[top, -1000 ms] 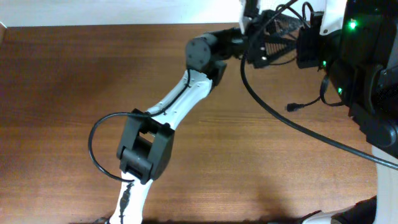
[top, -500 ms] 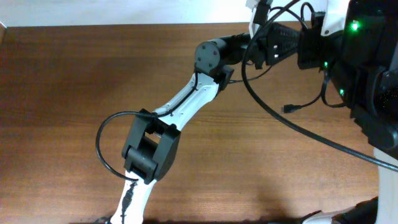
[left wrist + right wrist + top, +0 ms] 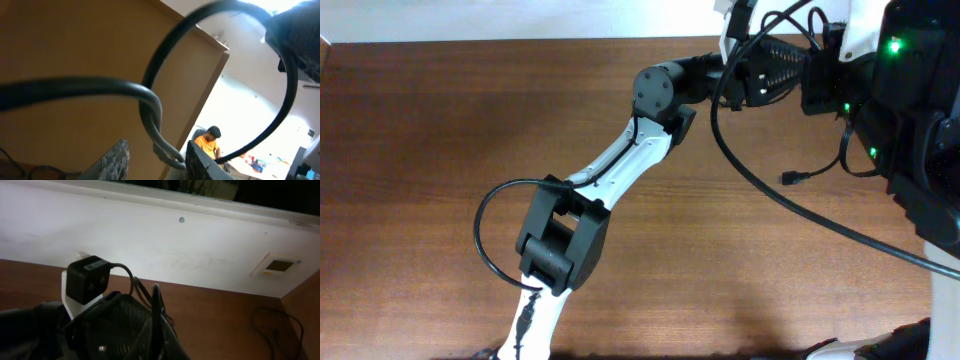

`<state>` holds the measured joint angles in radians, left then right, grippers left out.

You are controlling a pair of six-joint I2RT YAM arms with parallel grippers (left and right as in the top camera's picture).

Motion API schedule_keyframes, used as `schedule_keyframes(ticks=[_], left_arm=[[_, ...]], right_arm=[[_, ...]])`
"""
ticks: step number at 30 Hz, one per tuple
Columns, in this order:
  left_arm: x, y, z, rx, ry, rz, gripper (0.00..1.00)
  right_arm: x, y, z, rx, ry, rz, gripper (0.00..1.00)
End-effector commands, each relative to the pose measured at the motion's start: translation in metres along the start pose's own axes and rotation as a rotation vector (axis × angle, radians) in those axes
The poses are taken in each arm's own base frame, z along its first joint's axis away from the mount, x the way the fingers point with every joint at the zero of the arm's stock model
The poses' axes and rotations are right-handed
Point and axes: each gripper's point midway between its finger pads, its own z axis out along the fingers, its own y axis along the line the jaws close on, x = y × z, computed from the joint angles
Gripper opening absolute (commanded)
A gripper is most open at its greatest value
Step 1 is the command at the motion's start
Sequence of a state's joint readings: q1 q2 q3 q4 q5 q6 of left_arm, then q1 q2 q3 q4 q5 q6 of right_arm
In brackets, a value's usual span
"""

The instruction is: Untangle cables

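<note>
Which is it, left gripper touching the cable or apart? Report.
Cannot tell. The left wrist view shows the cable running between the left gripper's fingers, but no plain contact or gap.

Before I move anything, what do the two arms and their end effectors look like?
Left arm: white links, black joint housings, a thin black wiring loop at its side. Left end effector: dark, textured finger pads. Right arm: bulky black housings with green lights. Right end effector: black, mesh-textured.
</note>
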<state>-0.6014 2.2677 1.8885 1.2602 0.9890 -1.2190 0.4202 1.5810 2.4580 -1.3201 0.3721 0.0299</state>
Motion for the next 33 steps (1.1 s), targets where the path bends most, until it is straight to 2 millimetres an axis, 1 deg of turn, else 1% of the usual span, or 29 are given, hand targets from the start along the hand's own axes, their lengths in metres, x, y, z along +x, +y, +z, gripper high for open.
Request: schedule_keyframes(ticks=[1,5,8,12,16,17,24,25,26,28,29,31,33], left_arm=[[-0.008,0.003,0.001,-0.012,-0.048,0.019,0.35],[-0.008,0.003,0.001,-0.012,-0.048,0.025,0.34],[-0.008,0.003,0.001,-0.012,-0.048,0.024,0.29],[-0.006,0.002,0.003,-0.008,-0.045,0.022,0.28],[-0.005,0.001,0.004,-0.005,-0.038,0.022,0.01],[-0.005,0.001,0.004,-0.005,-0.038,0.022,0.0],[0.0,-0.001,0.004,0.005,-0.012,0.026,0.0],[0.002,-0.001,0.004,0.009,0.001,0.026,0.0],[0.009,-0.003,0.002,0.024,0.046,0.042,0.0],[0.018,0.0,-0.005,0.028,0.117,0.051,0.0],[0.021,0.006,-0.01,0.011,0.144,0.019,0.0],[0.021,0.018,-0.021,-0.024,0.17,-0.021,0.0],[0.019,0.025,-0.036,-0.048,0.195,-0.036,0.0]], right_arm=[[-0.005,-0.005,-0.013,-0.006,-0.03,0.021,0.04],[-0.003,-0.005,-0.013,-0.006,-0.022,0.018,0.04],[-0.003,-0.005,-0.013,-0.006,-0.022,0.018,0.04],[-0.002,-0.001,-0.013,-0.027,-0.016,0.016,0.04],[-0.002,-0.001,-0.014,-0.027,-0.018,0.016,0.04],[-0.002,-0.001,-0.014,-0.027,-0.018,0.016,0.04],[-0.004,-0.003,-0.018,-0.026,-0.028,0.02,0.04],[-0.005,-0.005,-0.019,-0.019,-0.034,0.021,0.04],[-0.006,-0.006,-0.022,-0.016,-0.043,0.018,0.04],[-0.009,-0.014,-0.028,0.014,-0.062,0.027,0.04],[-0.011,-0.018,-0.033,0.029,-0.074,0.032,0.04],[-0.014,-0.024,-0.041,0.047,-0.097,0.042,0.04],[-0.017,-0.035,-0.049,0.091,-0.118,0.054,0.04]])
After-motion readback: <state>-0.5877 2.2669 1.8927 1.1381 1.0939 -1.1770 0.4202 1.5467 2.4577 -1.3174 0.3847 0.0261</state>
